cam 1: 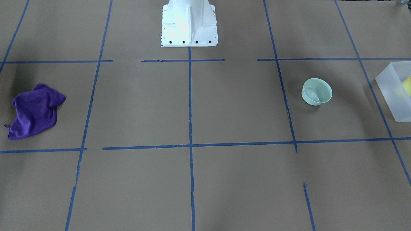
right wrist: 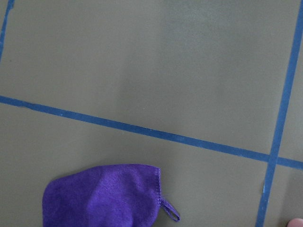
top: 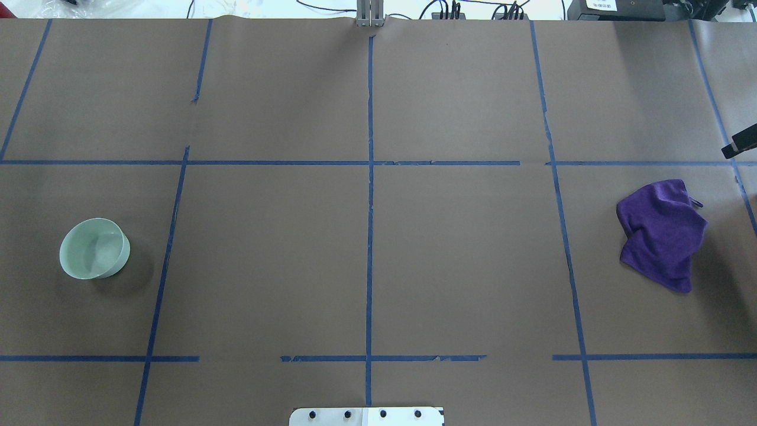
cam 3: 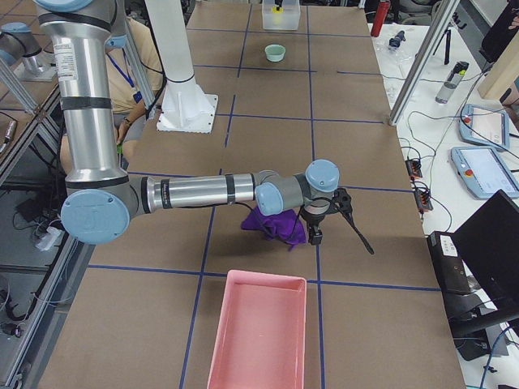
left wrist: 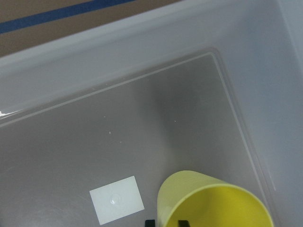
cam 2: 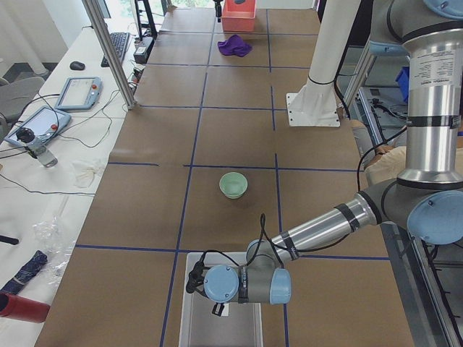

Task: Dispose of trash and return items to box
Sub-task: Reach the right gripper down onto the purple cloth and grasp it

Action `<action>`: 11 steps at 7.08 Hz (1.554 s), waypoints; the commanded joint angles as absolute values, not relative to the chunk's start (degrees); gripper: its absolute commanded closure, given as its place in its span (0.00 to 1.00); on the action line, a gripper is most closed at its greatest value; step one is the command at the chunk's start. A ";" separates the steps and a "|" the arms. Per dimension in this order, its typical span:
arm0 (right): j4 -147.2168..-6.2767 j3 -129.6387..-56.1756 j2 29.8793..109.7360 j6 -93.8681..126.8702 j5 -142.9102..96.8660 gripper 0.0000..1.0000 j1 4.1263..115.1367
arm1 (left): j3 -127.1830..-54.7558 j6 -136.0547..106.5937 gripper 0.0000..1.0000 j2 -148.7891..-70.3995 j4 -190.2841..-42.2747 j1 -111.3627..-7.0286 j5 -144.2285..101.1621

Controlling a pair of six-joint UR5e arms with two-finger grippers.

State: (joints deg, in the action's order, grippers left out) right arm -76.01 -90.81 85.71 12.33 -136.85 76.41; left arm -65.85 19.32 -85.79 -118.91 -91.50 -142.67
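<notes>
Purple cloth [cam 1: 33, 110], one, at frame left; one mint-green bowl [cam 1: 317, 91] right of centre, upright, apart from the box. One frosted box [cam 1: 388, 91] at the right edge, one yellow cup [cam 1: 407, 86] inside. Left gripper [cam 2: 195, 278] hangs over the box, right gripper [cam 3: 315, 231] by the cloth; left fingers partly open, cannot tell finger opening for the right.

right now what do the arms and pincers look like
Silver tubes, rounded grey joints with light blue caps. The left arm carries a thin black cable near its wrist; the right arm shows black bands. The left pincer and right pincer are black.
</notes>
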 commanded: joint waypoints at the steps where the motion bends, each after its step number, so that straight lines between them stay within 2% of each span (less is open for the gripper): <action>1: -67.81 -92.80 87.43 26.72 -138.08 0.00 71.83 | -71.58 18.73 0.02 -85.09 -118.75 -92.02 -142.21; 4: -51.45 -93.86 95.33 50.56 -138.95 0.00 68.82 | -81.79 12.45 0.01 -84.99 -115.68 -97.03 -142.03; 6: -50.54 -93.61 96.41 54.47 -140.28 0.02 66.38 | -83.23 4.50 0.01 -85.25 -116.37 -97.03 -142.82; 8: -50.62 -91.59 96.42 56.51 -139.92 0.18 63.38 | -85.42 -1.46 0.01 -85.60 -116.37 -96.68 -142.91; 9: -50.62 -91.32 96.24 58.60 -139.57 0.62 62.24 | -85.52 -2.28 0.01 -85.87 -116.45 -96.51 -142.91; 10: -50.62 -91.06 96.24 58.88 -138.70 1.00 62.23 | -85.43 -3.16 0.01 -85.96 -116.46 -96.07 -144.74; 11: -50.62 -90.53 95.81 58.89 -138.69 1.00 62.14 | -85.78 -5.60 0.01 -85.96 -116.80 -94.59 -148.24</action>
